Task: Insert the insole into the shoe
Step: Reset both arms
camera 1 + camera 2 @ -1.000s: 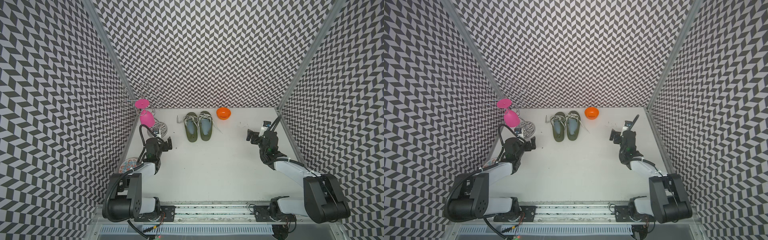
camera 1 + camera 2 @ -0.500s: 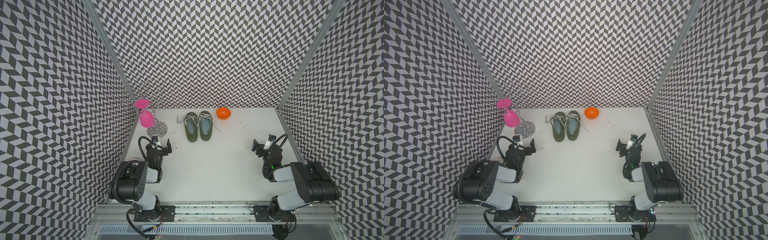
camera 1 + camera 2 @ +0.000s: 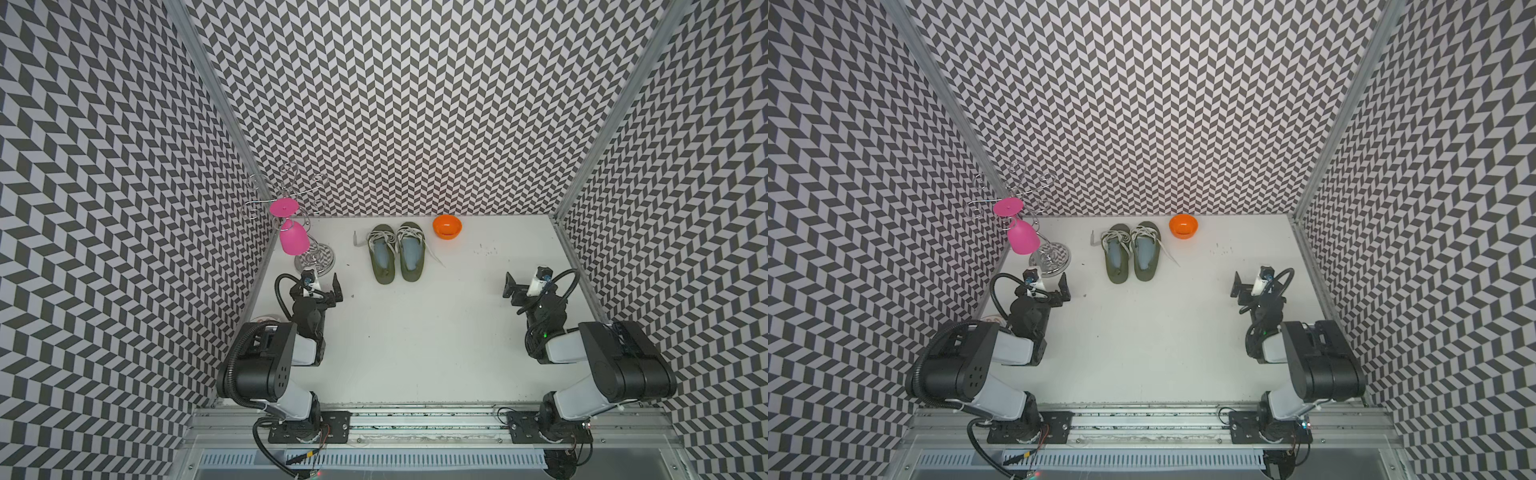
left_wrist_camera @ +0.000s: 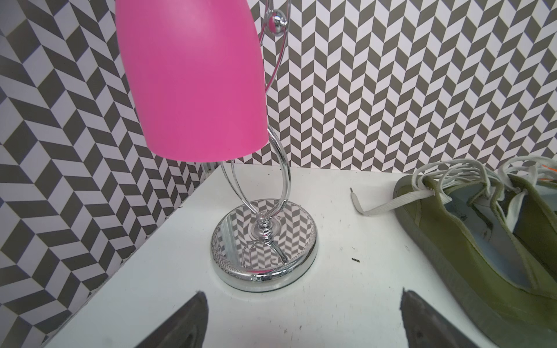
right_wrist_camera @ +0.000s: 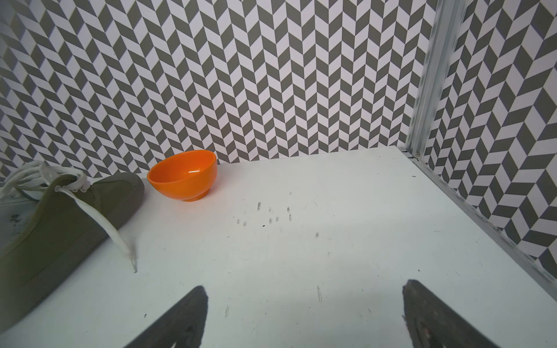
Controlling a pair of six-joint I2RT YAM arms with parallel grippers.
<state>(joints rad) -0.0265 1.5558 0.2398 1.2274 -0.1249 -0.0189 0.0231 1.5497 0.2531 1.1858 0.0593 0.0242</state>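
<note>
Insoles of pale blue-grey foam (image 3: 381, 254) appear to lie inside both olive-green lace-up canvas shoes (image 3: 412, 272). The shoes stand side by side, touching, close to the patterned back wall (image 3: 415, 124) on the white tabletop (image 3: 415, 340), and no loose insole shows anywhere on the surface. Both black robot arms (image 3: 266, 365) are now almost still, clear of the shoes and folded back toward their bases on the front rail (image 3: 415, 419). That stillness, with nothing carried, suggests the insertion is finished and the arms are at rest, though how flat each insole sits cannot be judged from these views. The left gripper (image 3: 318, 292) has its jaws spread wide and empty. The right gripper (image 3: 524, 290) is likewise spread wide and holds nothing. From the left gripper the shoes lie ahead and across toward the right arm, well apart. Its wrist view shows the nearer shoe (image 4: 437, 229) beyond the dark fingertips (image 4: 193, 322), with a loose white lace (image 4: 388, 205) trailing on the table. From the right gripper the shoes lie ahead and across toward the left arm, also well apart. Near and straight ahead of the left gripper stands a chrome wire rack (image 3: 314, 259) with an upturned pink plastic goblet (image 3: 293, 241) hanging from it. Farther ahead of the right gripper sits a glossy orange bowl (image 3: 447, 227), just beside the shoes.
</note>
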